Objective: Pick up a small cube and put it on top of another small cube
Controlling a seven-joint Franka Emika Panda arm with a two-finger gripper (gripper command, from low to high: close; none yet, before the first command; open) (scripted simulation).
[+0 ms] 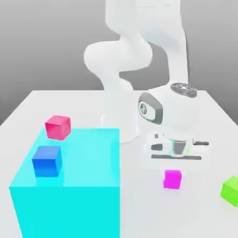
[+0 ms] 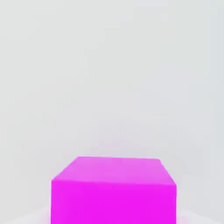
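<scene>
Magenta is the colour of the small cube (image 1: 172, 179) that sits on the white surface (image 1: 139, 204), right under the robot's hand. The jaws (image 1: 173, 168) come down over the top of this cube. They are apart, on either side of the cube, but you cannot tell if they are pinching it yet. In the hand view the magenta cube (image 2: 113, 190) looks big and close, with the pale surface (image 2: 109, 65) behind it.

A big cyan block (image 1: 69, 186) stands on the exterior view's left. On its top sit two more small cubes. The blue cube (image 1: 47, 161) is nearer the front, and the pink cube (image 1: 58, 127) is farther back, by the back edge. They are apart from each other.

A green cube (image 1: 230, 189) rests on the surface at the exterior view's right, well apart from the magenta one.

The white arm (image 1: 135, 51) bends up behind the hand.
</scene>
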